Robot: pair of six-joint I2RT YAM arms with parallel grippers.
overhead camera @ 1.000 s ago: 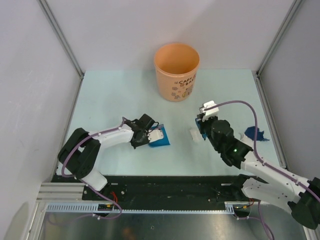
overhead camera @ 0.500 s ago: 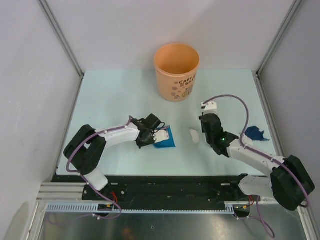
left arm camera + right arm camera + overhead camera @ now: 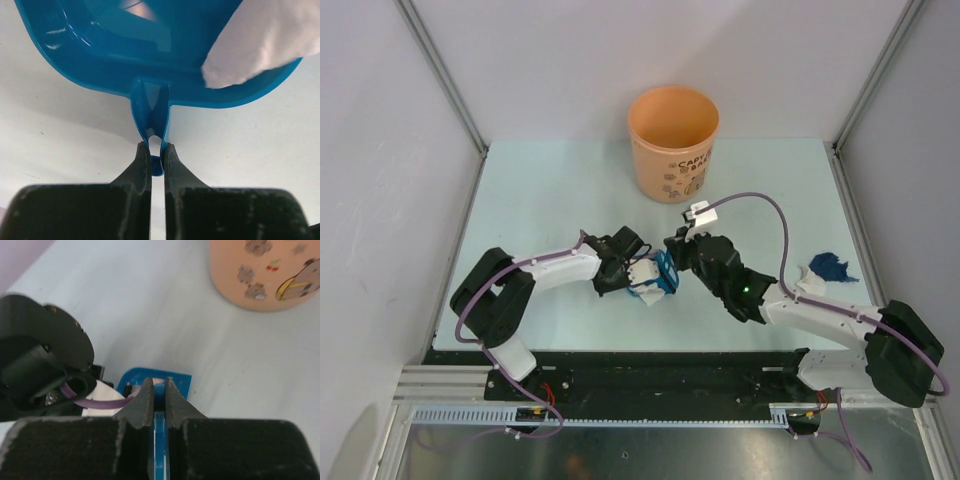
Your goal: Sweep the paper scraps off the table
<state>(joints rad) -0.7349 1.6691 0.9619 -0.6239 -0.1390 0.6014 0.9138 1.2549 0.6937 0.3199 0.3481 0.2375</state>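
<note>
Surface [image 3: 540, 190], pale mint-green, is being worked at its near middle. Orange bucket [image 3: 673, 145] is being seen upright at the far side, apart from both arms. Blue dustpan [image 3: 150, 55] is being held low on the surface by the left end effector [image 3: 156, 150]. Its jaws are being held nearly shut, pinching the dustpan's thin handle. Right end effector [image 3: 159, 390] is likewise being held almost closed on a narrow blue handle, judged to be the small brush [image 3: 159, 432]. The brush end is being brought up against the dustpan.

One white paper scrap [image 3: 260, 40] is being carried inside the dustpan. A blue paper scrap [image 3: 828, 267] is being seen on the surface near the right edge, well apart from the dustpan. A small white bit [image 3: 810, 284] just beside it may be another scrap.

Judgement: task partly done. One scrap is collected, at least one is not yet swept, and the dustpan is not yet emptied.
</note>
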